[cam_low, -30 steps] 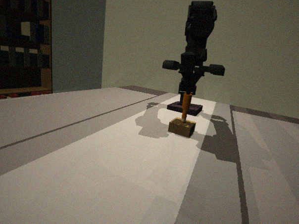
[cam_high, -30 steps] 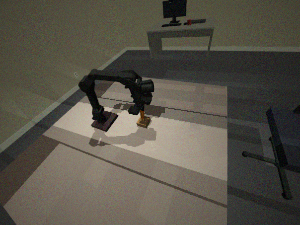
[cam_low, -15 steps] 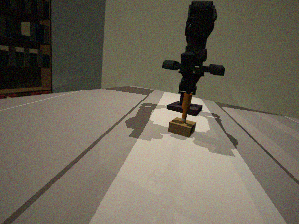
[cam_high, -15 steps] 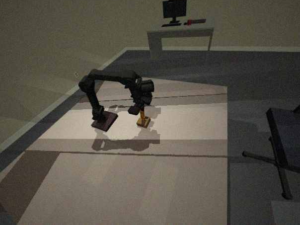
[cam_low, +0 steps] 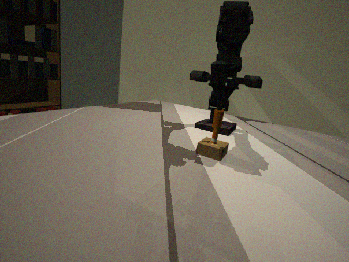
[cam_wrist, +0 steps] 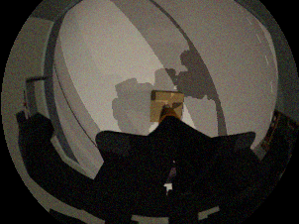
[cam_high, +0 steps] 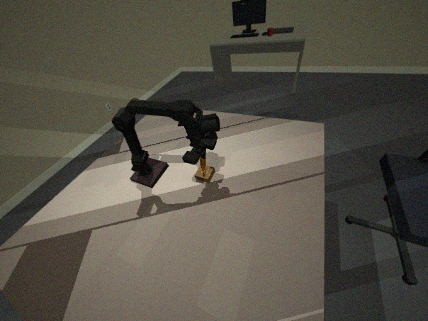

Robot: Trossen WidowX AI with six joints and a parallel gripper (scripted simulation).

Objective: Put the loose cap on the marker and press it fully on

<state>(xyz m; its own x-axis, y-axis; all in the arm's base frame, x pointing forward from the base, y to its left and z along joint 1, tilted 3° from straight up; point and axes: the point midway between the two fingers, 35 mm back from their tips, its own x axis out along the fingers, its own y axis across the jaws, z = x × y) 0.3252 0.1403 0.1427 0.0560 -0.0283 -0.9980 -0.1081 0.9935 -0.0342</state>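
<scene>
The yellow-tan holder block (cam_high: 203,178) (cam_low: 208,151) (cam_wrist: 157,112) sits on the table. The orange marker (cam_low: 215,133) stands upright in it, with a pale band low down near the block. The wider orange cap (cam_high: 203,161) (cam_low: 218,118) is on the marker's top, in line with it. Whether it is fully seated cannot be told. My gripper (cam_high: 203,155) (cam_low: 218,108) (cam_wrist: 169,119) is shut on the cap, holding it between its fingers. Its fingertips are around the cap's upper part, gripping it. In the wrist view the dark fingers hide most of the cap and marker.
The arm's dark base plate (cam_high: 156,171) (cam_low: 230,128) stands behind the block in the exterior view and left of it in the top view. Arm shadows fall around the block. A desk with a monitor (cam_high: 249,11), a chair (cam_high: 403,192) and a bookshelf (cam_low: 54,87) are away from the table.
</scene>
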